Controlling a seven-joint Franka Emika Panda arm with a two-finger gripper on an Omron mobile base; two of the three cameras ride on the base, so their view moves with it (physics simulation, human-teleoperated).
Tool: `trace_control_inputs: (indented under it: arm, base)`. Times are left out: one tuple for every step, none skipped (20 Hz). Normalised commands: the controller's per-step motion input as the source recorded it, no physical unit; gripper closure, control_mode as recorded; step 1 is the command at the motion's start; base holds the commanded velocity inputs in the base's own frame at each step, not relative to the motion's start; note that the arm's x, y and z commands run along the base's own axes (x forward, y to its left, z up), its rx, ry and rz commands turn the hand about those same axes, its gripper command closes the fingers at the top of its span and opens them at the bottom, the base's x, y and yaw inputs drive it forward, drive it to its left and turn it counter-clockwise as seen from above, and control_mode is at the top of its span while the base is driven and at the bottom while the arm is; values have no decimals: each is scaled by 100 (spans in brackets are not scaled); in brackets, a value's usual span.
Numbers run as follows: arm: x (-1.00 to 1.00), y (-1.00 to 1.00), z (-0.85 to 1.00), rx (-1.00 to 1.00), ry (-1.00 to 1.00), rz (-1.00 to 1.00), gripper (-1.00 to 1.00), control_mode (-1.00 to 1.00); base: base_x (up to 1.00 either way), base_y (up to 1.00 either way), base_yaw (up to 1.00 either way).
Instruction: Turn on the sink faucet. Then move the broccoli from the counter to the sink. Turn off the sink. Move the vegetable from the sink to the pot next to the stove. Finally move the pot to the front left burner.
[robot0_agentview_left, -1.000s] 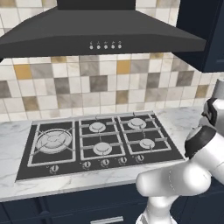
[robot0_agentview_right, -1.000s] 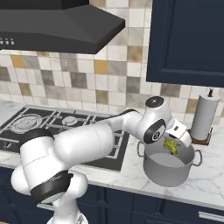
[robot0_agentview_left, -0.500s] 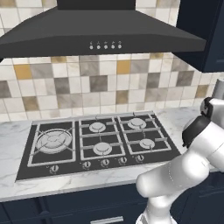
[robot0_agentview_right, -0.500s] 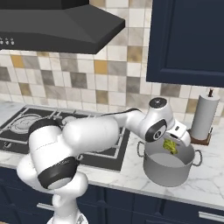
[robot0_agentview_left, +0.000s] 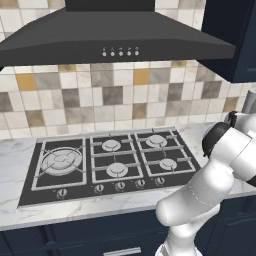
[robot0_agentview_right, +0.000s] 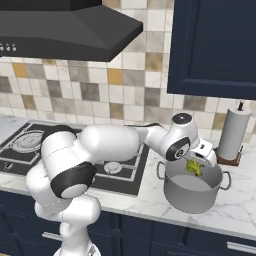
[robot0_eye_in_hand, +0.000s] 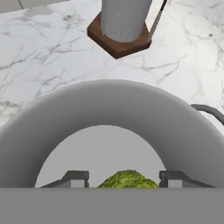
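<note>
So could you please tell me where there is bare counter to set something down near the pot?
Bare marble lies in front of the pot toward the counter edge, and left of the stove. It is crowded behind the pot, where the paper towel holder stands, and over the pot, where the hand hovers.

We are in a home kitchen: a black five-burner gas stove set into a white marble counter, a dark range hood above, a backsplash of beige, grey and ochre tiles, navy cabinets, a steel pot, and a paper towel roll on its wooden stand.
</note>
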Motion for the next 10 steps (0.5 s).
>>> trace_control_inputs:
  arm:
    - [3,-5,-19,2,0,4,100,-100]
    - [2,-9,-13,3,0,4,100,-100]
    - [5,-8,-12,3,0,3,100,-100]
    - [5,-9,-10,4,0,3,100,-100]
    - [7,-8,-10,4,0,3,100,-100]
    - [8,-6,-10,3,0,3,100,-100]
    - [8,-4,-7,3,0,3,100,-100]
    - [9,-4,-5,3,0,2,100,-100]
    - [11,-1,-4,3,1,2,100,-100]
    - [12,0,-3,3,1,2,100,-100]
  base:
    - [0,0,0]
    - [0,0,0]
    - [0,0,0]
    - [0,0,0]
    - [0,0,0]
    - [0,0,0]
    - [0,0,0]
    - [0,0,0]
    - [0,0,0]
    - [0,0,0]
